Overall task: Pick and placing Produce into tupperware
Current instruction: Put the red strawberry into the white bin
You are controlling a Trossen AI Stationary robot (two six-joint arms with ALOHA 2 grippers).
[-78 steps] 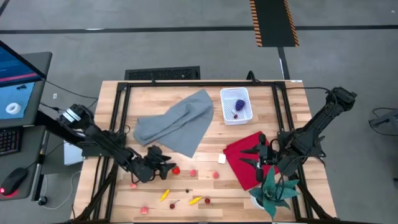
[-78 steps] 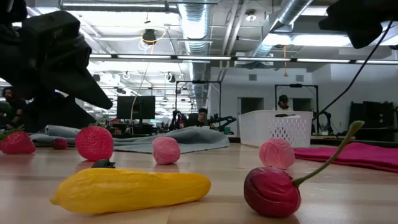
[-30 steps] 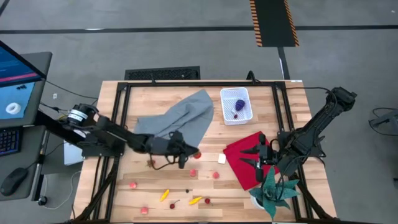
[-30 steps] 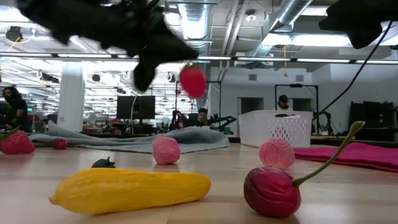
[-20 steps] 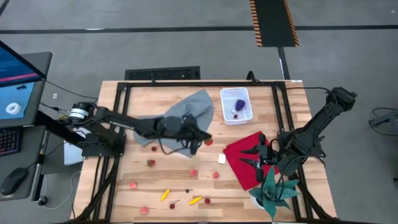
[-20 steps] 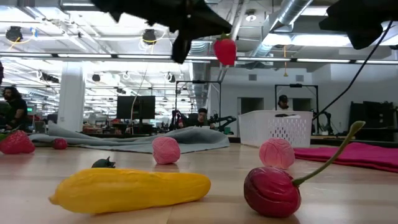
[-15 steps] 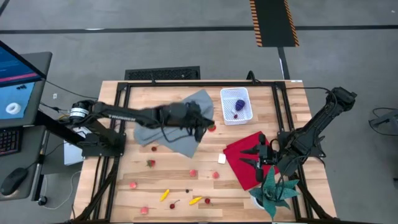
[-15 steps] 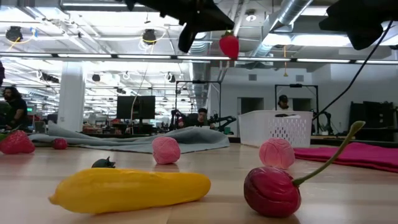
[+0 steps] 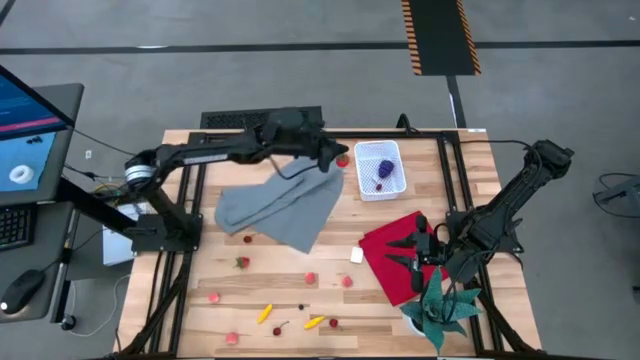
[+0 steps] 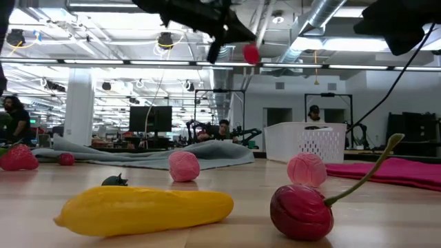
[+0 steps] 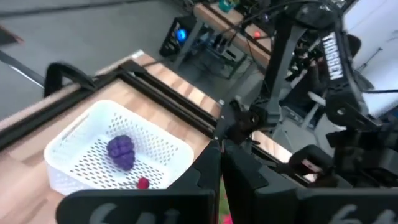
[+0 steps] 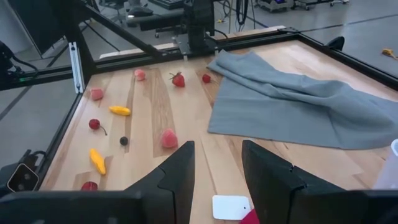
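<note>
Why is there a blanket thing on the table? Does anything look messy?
The grey cloth lies rumpled across the table's middle, not folded. Little toy fruits are scattered loose over the near half, while only a few sit inside the white tub.

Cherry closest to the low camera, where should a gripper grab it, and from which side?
Grip the cherry by its round red body, probably from straight above, fingers closing across its widest part. It rests on the table with its thin stem slanting up to one side, likely too slim to pinch, so come down clear of that side.
</note>
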